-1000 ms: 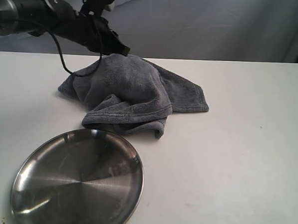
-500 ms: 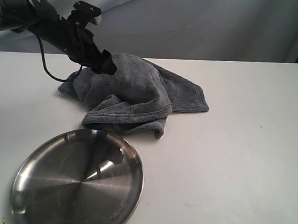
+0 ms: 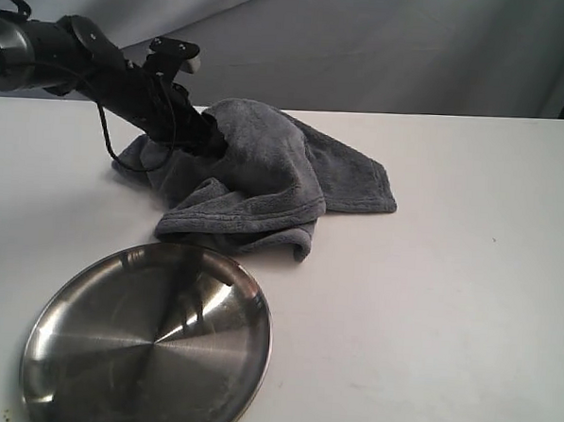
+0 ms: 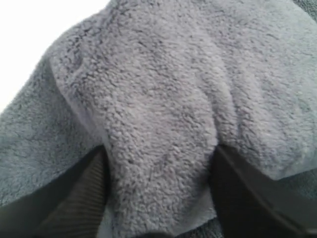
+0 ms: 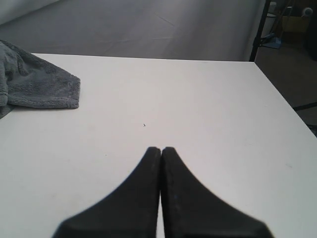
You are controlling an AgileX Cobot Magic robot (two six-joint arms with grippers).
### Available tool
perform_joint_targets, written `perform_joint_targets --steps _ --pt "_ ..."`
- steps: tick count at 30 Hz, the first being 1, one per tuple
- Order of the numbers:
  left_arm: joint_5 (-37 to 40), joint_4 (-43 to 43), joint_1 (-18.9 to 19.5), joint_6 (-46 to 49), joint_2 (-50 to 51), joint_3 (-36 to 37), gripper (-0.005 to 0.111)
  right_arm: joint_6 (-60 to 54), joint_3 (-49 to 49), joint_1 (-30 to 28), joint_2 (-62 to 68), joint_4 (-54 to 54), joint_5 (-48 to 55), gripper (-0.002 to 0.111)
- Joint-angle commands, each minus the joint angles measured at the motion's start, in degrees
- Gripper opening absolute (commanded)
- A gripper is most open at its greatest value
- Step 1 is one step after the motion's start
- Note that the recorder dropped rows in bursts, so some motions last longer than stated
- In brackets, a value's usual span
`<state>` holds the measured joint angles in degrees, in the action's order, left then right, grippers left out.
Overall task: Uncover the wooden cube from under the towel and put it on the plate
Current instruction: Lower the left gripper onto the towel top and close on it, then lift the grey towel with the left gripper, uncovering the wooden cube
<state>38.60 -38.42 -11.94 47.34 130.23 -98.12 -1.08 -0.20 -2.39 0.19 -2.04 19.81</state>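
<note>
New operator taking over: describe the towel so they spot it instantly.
On the white table, just behind the round steel plate, lies a crumpled heap. That is the towel: dark grey, plush, the left gripper astride one fold. Nothing else there is soft.

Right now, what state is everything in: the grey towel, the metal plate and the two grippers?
towel: bunched in a heap on the table.
wooden cube: not visible in any view.
plate: lying flat on the table, empty.
left gripper: jaws apart with a fold of the towel between them; cannot tell if it is squeezing.
right gripper: shut, holding nothing, away from the towel.
</note>
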Motion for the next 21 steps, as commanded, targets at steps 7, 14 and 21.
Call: perform_joint_targets --steps 7,14,21 --pt "0.91 2.22 -0.01 -0.12 1.08 -0.03 0.0 0.18 0.2 -0.44 -0.19 0.29 -0.09 0.0" --pt "5.4 3.02 -0.01 -0.12 -1.12 -0.03 0.0 0.04 0.2 -0.44 -0.19 0.29 -0.09 0.0" --pt "7.49 3.02 -0.01 -0.45 -6.26 -0.03 0.0 0.04 0.2 -0.44 -0.19 0.29 -0.09 0.0"
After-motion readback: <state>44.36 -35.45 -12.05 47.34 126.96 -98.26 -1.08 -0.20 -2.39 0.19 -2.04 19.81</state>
